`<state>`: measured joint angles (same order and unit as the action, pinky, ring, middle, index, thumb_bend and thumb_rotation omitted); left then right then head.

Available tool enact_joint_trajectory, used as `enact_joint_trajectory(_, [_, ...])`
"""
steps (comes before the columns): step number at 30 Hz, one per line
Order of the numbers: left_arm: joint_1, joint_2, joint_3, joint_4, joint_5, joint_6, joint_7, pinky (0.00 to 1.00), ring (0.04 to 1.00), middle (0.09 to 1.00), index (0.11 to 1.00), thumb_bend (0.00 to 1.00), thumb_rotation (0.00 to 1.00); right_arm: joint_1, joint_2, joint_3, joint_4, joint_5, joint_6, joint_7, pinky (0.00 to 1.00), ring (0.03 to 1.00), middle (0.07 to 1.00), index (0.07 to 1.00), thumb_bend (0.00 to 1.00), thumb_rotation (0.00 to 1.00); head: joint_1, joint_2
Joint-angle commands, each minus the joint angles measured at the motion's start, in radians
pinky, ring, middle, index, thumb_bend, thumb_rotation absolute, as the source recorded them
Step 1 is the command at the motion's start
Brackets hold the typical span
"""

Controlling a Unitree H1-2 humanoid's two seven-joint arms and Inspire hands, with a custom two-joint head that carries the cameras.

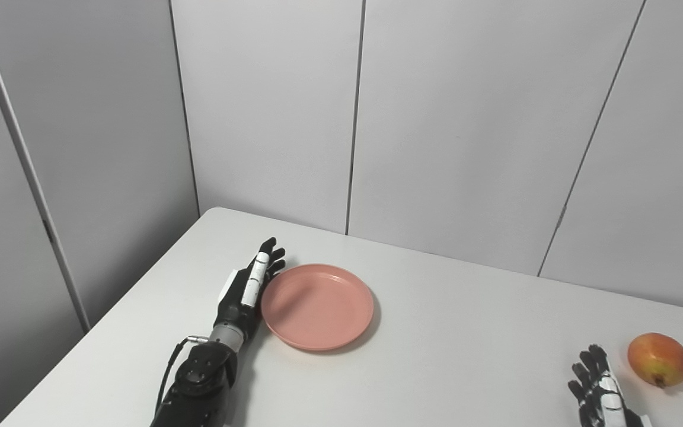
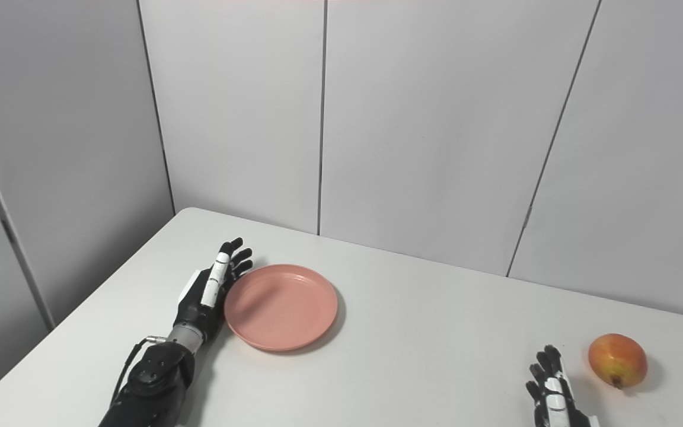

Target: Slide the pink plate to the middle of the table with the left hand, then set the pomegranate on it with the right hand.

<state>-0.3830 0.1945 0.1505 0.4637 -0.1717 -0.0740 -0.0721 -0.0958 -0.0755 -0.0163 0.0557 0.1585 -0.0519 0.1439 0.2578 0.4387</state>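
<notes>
Pink plate (image 1: 316, 306) sits near the table's (image 1: 448, 332) left edge, left hand (image 1: 245, 292) spread flat against its rim; push steadily rightward. Right hand (image 2: 549, 386), fingers apart, waits beside the pomegranate (image 2: 617, 359).

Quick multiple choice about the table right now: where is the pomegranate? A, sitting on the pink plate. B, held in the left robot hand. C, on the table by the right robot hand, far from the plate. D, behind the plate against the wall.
C: the pomegranate lies on the bare table just beside the right robot hand, while the pink plate sits empty over by the left robot hand.
</notes>
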Motion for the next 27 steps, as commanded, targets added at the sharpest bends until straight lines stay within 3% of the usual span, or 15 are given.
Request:
enact_joint_trajectory(1, [-0.024, 0.002, -0.009, -0.045, 0.004, 0.012, -0.008, 0.93, 0.941, 0.939, 0.951, 0.62, 1.0, -0.017, 0.003, -0.004, 0.014, 0.0, -0.037, 0.001, 1.0, 1.0, 1.0, 1.0, 0.43, 0.93, 0.0, 0.002])
enact_joint_trajectory(15, [0.003, -0.005, -0.04, -0.099, -0.001, 0.056, -0.035, 0.93, 0.941, 0.943, 0.953, 0.61, 1.0, -0.024, 0.029, 0.005, 0.034, -0.038, -0.039, -0.017, 0.98, 0.975, 0.99, 1.0, 0.55, 0.87, -0.166, 0.052])
enact_joint_trajectory(27, [0.031, -0.012, -0.068, -0.181, 0.005, 0.128, -0.061, 0.93, 0.932, 0.943, 0.953, 0.61, 1.0, -0.029, 0.086, 0.006, 0.037, -0.087, -0.035, -0.084, 0.93, 0.935, 0.954, 0.966, 0.55, 0.8, -0.273, 0.072])
